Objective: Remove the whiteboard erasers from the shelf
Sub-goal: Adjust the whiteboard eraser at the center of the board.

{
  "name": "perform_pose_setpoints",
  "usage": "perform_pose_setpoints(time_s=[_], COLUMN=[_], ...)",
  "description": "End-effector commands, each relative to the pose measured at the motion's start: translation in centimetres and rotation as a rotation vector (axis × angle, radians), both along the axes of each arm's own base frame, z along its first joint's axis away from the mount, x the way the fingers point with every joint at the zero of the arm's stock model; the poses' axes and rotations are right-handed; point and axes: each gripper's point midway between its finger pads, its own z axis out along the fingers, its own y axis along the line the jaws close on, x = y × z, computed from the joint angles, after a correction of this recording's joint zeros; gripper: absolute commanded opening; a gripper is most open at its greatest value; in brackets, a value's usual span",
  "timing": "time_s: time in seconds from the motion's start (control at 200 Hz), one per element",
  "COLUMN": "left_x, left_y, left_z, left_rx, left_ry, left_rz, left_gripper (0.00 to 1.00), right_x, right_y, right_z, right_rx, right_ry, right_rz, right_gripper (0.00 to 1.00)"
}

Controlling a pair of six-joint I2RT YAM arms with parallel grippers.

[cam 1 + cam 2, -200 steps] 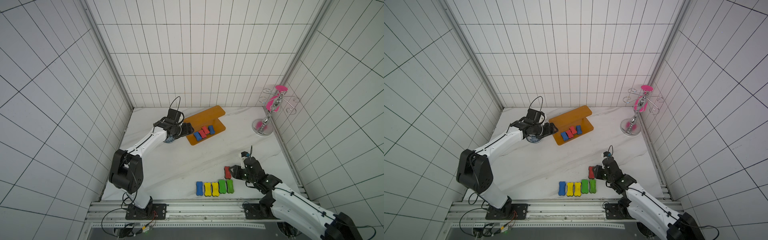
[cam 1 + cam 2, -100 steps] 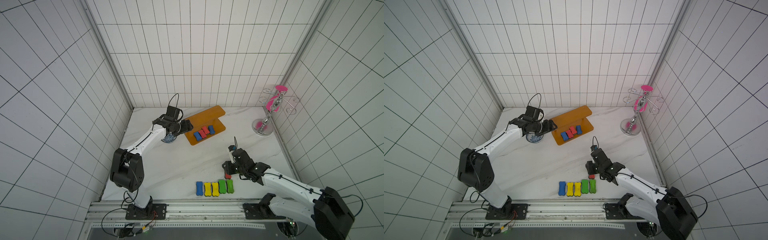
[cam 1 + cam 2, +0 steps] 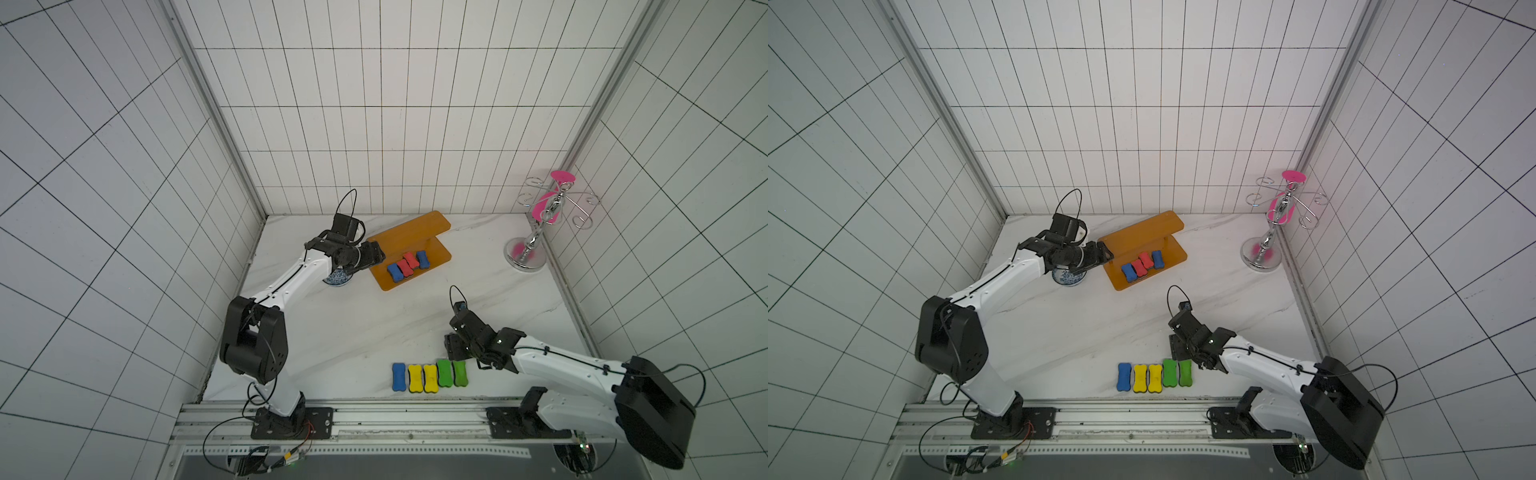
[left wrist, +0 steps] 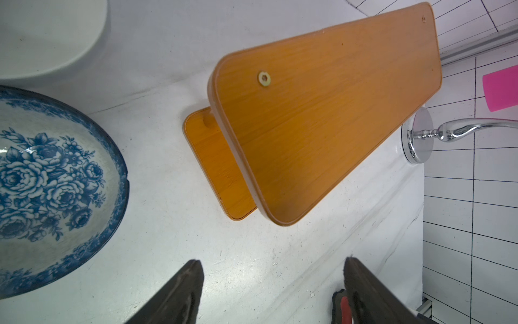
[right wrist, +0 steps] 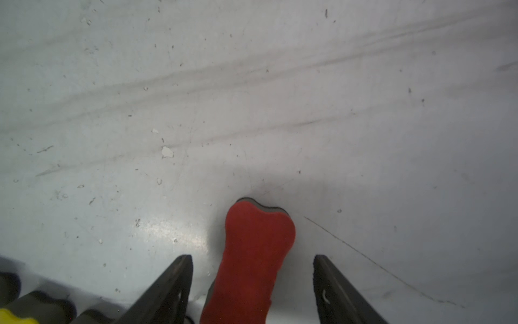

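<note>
The orange shelf stands at the back of the table. Its lower board carries two blue erasers and two red erasers. Near the front edge lies a row of erasers: one blue, two yellow, two green. My right gripper is open just behind the green end of that row. A red eraser lies on the table between its jaws, with a gap on each side. My left gripper is open with nothing in it, at the shelf's left end.
A blue-and-white patterned bowl sits under the left wrist, left of the shelf. A chrome hook stand with a pink item hanging on it stands at the back right corner. Tiled walls close in three sides.
The right gripper came down a little at the green end of the row and opened around the red eraser. The left gripper stayed where it was.
</note>
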Motion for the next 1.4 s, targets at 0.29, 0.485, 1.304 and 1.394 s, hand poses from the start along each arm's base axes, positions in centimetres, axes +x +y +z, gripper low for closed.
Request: perform_pose_setpoints(time_s=[0.29, 0.485, 1.304, 1.394], left_x=[0.28, 0.26, 0.27, 0.30], left_y=[0.04, 0.03, 0.05, 0.04], left_z=[-0.19, -0.11, 0.06, 0.10], left_rx=[0.003, -0.001, -0.013, -0.015], left_ry=[-0.012, -0.013, -0.014, -0.016], left_rz=[-0.004, -0.002, -0.001, 0.000], left_gripper=[0.82, 0.82, 0.82, 0.82], right_x=[0.16, 0.07, 0.15, 0.13], right_y=[-0.17, -0.25, -0.71, -0.75], right_z=[0.27, 0.17, 0.01, 0.35], right_rx=[0.015, 0.014, -0.016, -0.006], right_ry=[-0.023, -0.020, -0.010, -0.012], right_rz=[-0.035, -0.037, -0.065, -0.070], right_gripper=[0.56, 0.52, 0.42, 0.46])
